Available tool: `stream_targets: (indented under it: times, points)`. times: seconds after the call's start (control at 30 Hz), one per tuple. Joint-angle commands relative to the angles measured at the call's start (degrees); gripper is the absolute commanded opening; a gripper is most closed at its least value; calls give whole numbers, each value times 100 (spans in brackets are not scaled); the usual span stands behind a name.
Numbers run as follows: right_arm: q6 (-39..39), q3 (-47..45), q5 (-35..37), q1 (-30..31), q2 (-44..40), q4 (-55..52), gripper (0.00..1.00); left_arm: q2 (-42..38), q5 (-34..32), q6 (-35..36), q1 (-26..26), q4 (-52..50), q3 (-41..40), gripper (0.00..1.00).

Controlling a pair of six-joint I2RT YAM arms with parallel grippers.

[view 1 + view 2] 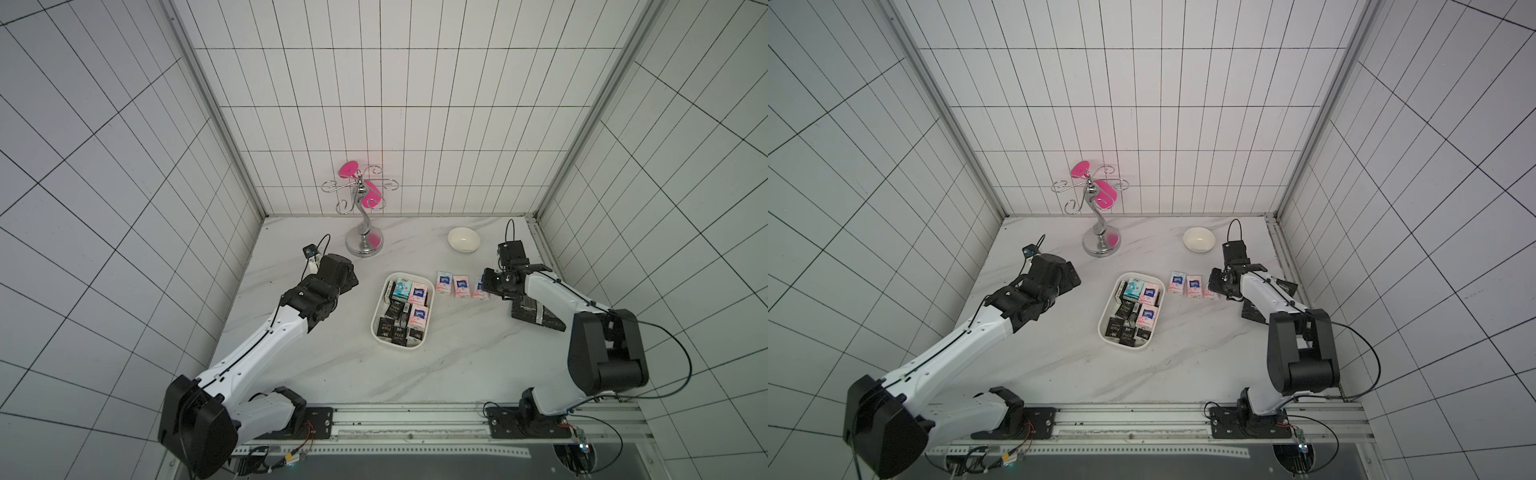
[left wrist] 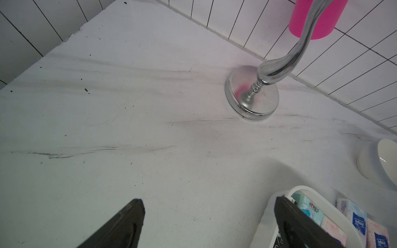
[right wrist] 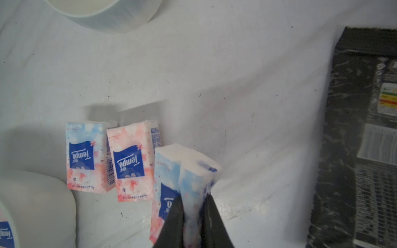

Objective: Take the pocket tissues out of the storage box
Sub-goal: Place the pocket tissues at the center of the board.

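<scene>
1. Setting down the held pack [image 3: 184, 169] is, I judge, the step in hand. The right claw [image 3: 193, 196] is clamped on it, pinching hard enough to crease the pale pink-and-blue wrapper.
2. The held pack is outside the storage box [image 1: 376, 320], on its right. It sits just beside two laid packs [image 3: 82, 156] that lie flat on the table [image 3: 236, 64]. Whether it already touches the table I cannot tell.
3. Its long axis runs straight out from the claw, roughly parallel to the long axes of the two laid packs. It is gripped at one short end. Its blue label face is turned mostly upward, like those of its neighbours.
4. To do this well:
   - Hold the wrist so the label faces up.
   - Lower the pack until it rests flat, and only then part the jaws.
   - Leave a small gap so it does not ride onto its neighbour.
   - Stay clear of the black foil pouch [image 3: 365, 128] on the other side.
5. The left claw [image 2: 208, 200] stands apart and empty above bare table by a corner of the box. Black, teal and pink boxed packs [image 1: 401, 307] lie inside the box, so much of the task appears left to do.
</scene>
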Motion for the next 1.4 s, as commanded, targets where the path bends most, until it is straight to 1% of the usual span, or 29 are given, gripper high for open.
stream_targets:
  times: [0.0,0.17,0.3,0.4,0.5,0.83,1.07,1.2,1.37]
  points:
    - [-542,649,-88,-92,221,-523,15,-2,-30,12,-25,20,74,98]
    - [-792,833,-260,-207,464,-638,17,-2,-105,85,-25,57,104,98]
    - [-967,1036,-345,-294,654,-927,16,23,-88,69,-25,70,191,98]
    - [-1002,1054,-480,-300,636,-882,16,93,-62,47,-24,97,249,98]
    - [-1057,1103,-472,-307,653,-858,17,167,-69,18,-33,37,312,98]
    - [-1171,1224,-468,-327,1061,-817,18,98,-114,30,-34,89,319,98]
    - [-1119,1122,-682,-327,1221,-593,18,142,-87,-2,-73,91,373,98]
    - [-1079,1088,-727,-327,1307,-533,21,177,-140,-13,-121,61,431,98]
    - [-1021,1099,-493,-327,1372,-558,28,204,-165,-1,-139,68,418,98]
